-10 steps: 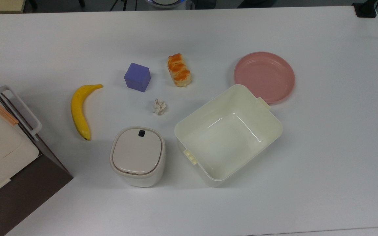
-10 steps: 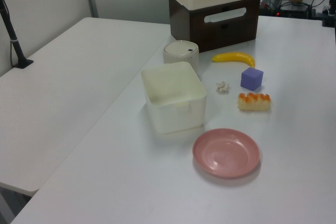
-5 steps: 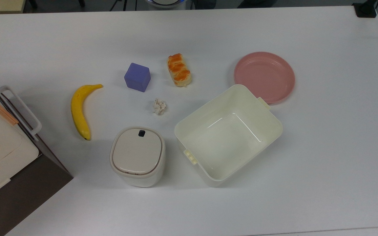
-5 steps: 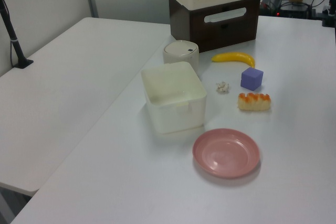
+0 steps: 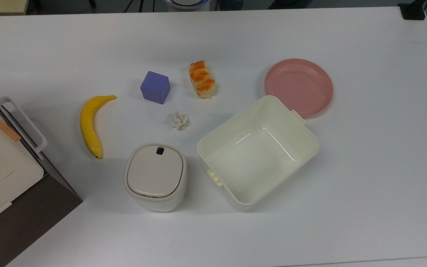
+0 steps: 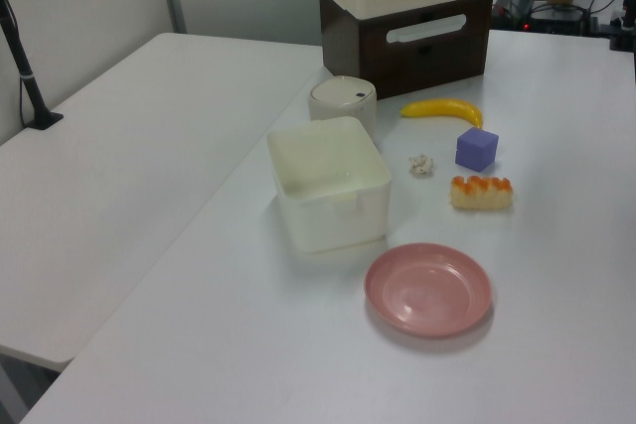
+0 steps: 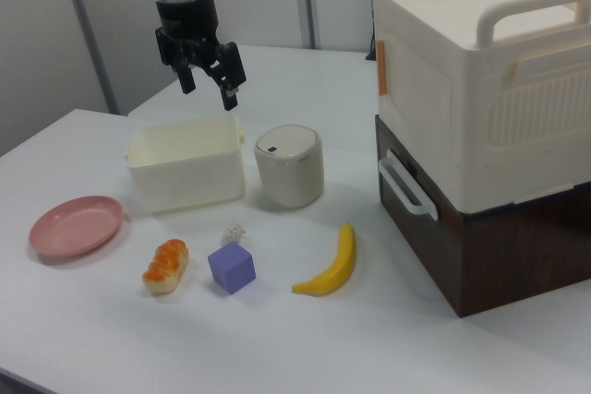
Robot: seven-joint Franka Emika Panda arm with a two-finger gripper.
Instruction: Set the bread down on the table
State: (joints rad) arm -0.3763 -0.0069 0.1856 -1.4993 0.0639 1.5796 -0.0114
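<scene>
The bread [image 5: 202, 79] is a small oblong bun with an orange-brown glazed top. It lies flat on the white table [image 5: 376, 178], between a purple cube and a pink plate. The left view has the bread [image 6: 481, 192] just in front of the cube, and the right view has the bread [image 7: 166, 265] near the front edge. My gripper [image 7: 207, 88] hangs open high in the air in the right view, above the far wall of the cream tub and well away from the bread. Nothing is between its fingers.
A purple cube [image 5: 155, 87], a banana [image 5: 90, 124], a crumpled paper ball [image 5: 179, 120], a lidded cream bin [image 5: 155, 176], an open cream tub [image 5: 258, 150] and a pink plate [image 5: 298, 87] stand on the table. A big cream and brown box stack [image 7: 485, 126] fills the right view's right.
</scene>
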